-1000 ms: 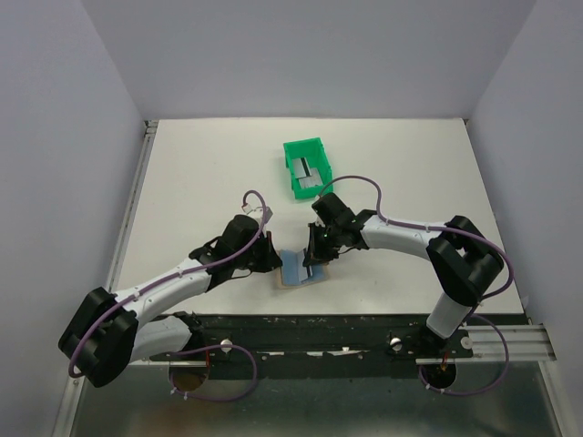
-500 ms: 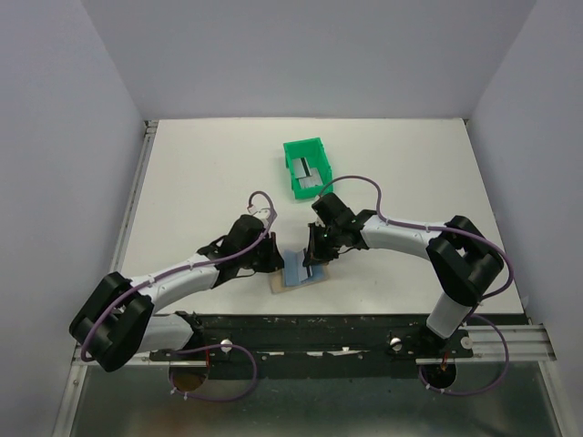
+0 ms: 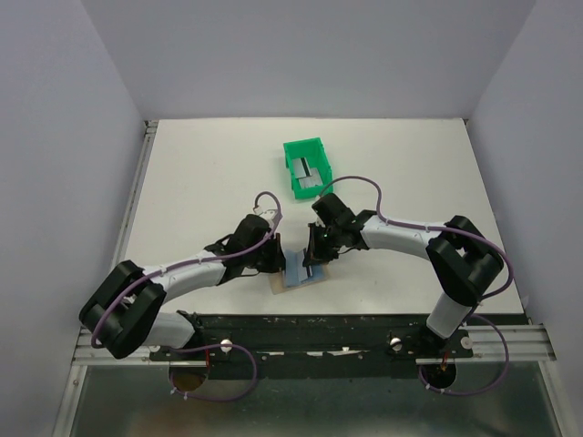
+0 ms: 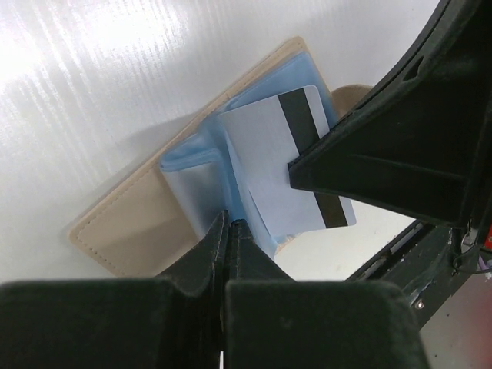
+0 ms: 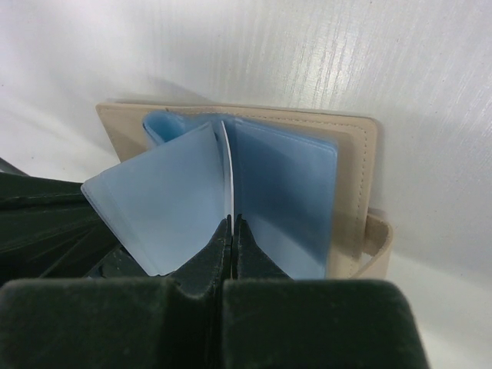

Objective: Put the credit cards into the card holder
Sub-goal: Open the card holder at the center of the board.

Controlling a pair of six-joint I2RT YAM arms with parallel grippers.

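Note:
The tan card holder (image 3: 293,274) lies open near the front edge, its pale blue leaves fanned up (image 4: 131,219) (image 5: 350,142). My right gripper (image 3: 314,257) (image 5: 234,223) is shut on a silver-grey credit card (image 4: 265,157) with a dark stripe, held edge-on (image 5: 228,165) between two blue leaves. My left gripper (image 3: 277,261) (image 4: 231,224) is shut on a blue leaf at the holder's left side. Another grey card (image 3: 314,170) lies inside the green bin.
The green plastic bin (image 3: 293,155) stands behind the grippers, mid-table. The right gripper's black body (image 4: 384,161) fills the right of the left wrist view. The table's front edge and a black rail (image 3: 364,323) lie just beyond the holder.
My left arm has swung right and its gripper has come onto the holder's left side. The right gripper has stayed put with the card.

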